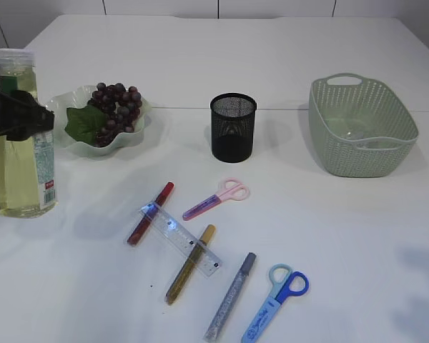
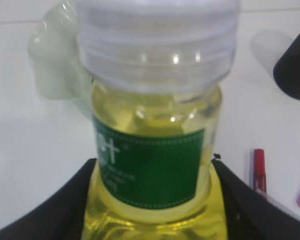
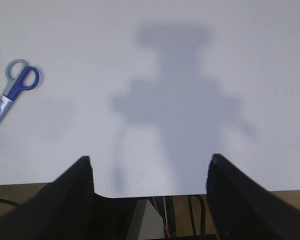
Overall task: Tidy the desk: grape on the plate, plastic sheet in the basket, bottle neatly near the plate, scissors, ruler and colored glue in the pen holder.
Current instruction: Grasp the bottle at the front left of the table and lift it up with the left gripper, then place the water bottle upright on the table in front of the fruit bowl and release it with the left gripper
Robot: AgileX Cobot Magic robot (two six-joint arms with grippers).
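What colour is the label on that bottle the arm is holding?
Dark green with white print, wrapped around the bottle of yellow liquid; the left wrist view shows it best.

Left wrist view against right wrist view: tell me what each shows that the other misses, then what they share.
Only the left wrist view shows the bottle clamped in the left gripper, the pen holder and the red glue pen. Only the right wrist view shows the blue scissors and the open, empty right gripper. Both show the white table.
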